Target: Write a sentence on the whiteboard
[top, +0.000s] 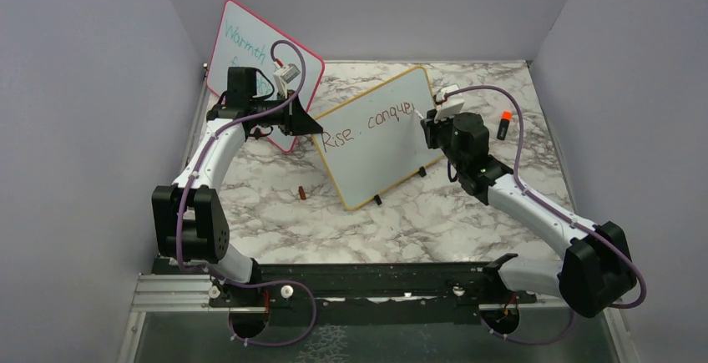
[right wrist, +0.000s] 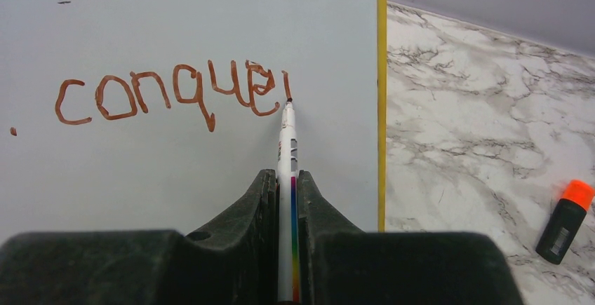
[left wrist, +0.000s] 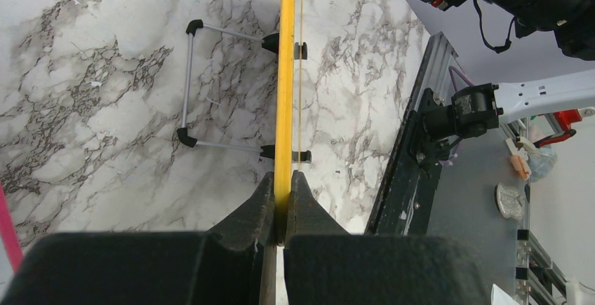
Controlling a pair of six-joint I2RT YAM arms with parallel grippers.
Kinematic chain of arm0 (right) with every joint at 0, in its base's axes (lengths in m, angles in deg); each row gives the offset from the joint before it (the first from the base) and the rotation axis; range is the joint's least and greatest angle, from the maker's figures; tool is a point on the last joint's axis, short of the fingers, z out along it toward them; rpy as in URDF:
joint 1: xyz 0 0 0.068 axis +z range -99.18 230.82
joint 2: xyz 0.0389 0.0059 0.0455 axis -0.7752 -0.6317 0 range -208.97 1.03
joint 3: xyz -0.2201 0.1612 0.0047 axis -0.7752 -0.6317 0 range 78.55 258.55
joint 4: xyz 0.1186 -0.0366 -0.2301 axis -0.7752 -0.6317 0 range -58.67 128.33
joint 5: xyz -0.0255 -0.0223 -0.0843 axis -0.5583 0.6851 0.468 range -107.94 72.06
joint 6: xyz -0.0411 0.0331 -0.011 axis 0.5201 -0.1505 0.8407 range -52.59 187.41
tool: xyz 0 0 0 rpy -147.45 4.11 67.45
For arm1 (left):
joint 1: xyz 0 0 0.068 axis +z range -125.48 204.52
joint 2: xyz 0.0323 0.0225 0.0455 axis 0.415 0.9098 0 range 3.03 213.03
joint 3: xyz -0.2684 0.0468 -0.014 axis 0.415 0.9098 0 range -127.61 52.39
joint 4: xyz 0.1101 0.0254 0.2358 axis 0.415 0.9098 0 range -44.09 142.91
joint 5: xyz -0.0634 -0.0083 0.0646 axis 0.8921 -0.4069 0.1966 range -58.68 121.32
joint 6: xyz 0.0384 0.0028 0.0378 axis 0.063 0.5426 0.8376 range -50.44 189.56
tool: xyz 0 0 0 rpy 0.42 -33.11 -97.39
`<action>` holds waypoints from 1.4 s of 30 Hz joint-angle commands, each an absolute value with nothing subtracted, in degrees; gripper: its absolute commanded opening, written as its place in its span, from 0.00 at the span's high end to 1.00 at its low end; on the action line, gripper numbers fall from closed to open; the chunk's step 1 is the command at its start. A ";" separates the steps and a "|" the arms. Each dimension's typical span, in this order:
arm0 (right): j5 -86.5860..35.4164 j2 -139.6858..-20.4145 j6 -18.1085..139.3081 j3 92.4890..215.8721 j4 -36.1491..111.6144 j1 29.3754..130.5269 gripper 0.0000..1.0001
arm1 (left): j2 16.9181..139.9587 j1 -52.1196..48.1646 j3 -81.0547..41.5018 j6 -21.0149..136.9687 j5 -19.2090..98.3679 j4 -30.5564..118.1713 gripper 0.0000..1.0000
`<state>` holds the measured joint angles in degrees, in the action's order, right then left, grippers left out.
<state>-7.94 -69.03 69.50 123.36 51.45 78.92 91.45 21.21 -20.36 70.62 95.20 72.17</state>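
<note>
The whiteboard (top: 380, 142), white with a yellow-orange frame, stands tilted on small black feet at mid-table. My left gripper (top: 311, 125) is shut on its left edge; the left wrist view shows the yellow frame (left wrist: 285, 73) pinched between the jaws (left wrist: 284, 179). My right gripper (top: 427, 121) is shut on a white marker (right wrist: 287, 144) with a rainbow stripe. Its tip touches the board just under the last stroke of the sentence (right wrist: 175, 95), brownish-red letters reading "conque" plus a short upright stroke. In the top view the sentence (top: 367, 129) reads "Rise. conque".
A pink-red-framed board (top: 250, 54) with teal writing leans at the back left behind my left arm. An orange-capped black marker (top: 504, 123) (right wrist: 565, 219) lies right of the whiteboard. A small brown cap (top: 301, 193) lies on the marble in front. The wire stand (left wrist: 188, 87) props the whiteboard from behind.
</note>
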 commanded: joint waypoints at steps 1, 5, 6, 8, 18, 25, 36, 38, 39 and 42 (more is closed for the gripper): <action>-8.67 -68.74 69.43 124.76 52.54 78.71 0.99 | 90.84 22.12 -21.55 71.40 95.40 73.90 1.00; -8.65 -69.68 69.92 126.47 53.13 78.69 0.99 | 90.83 22.06 -21.52 71.40 95.53 73.88 1.00; -8.59 -69.84 69.96 126.67 53.36 78.69 0.99 | 90.78 22.04 -21.52 71.40 95.55 73.86 1.00; -8.38 -70.13 70.09 126.93 53.74 78.70 0.99 | 90.77 22.04 -21.52 71.40 95.49 73.86 1.00; -6.04 -71.43 70.54 127.66 53.97 78.68 0.99 | 90.74 22.11 -21.52 71.40 95.38 73.86 1.00; -3.90 -71.33 69.71 127.35 53.95 78.17 0.99 | 90.58 22.01 -21.52 71.49 95.10 73.86 1.00; -8.38 -65.98 69.17 126.15 50.89 78.16 1.00 | 90.01 22.10 -21.79 71.29 94.62 73.44 1.00; -9.57 -64.43 69.60 125.56 50.56 78.16 0.99 | 89.69 22.11 -21.35 70.02 94.64 71.84 0.96; -10.11 -63.64 69.73 125.25 50.29 78.18 1.00 | 89.32 22.09 -20.85 68.97 94.66 70.55 0.92; -12.64 -61.88 70.81 124.58 49.38 78.16 1.00 | 87.76 22.06 -18.75 64.01 94.49 64.60 0.78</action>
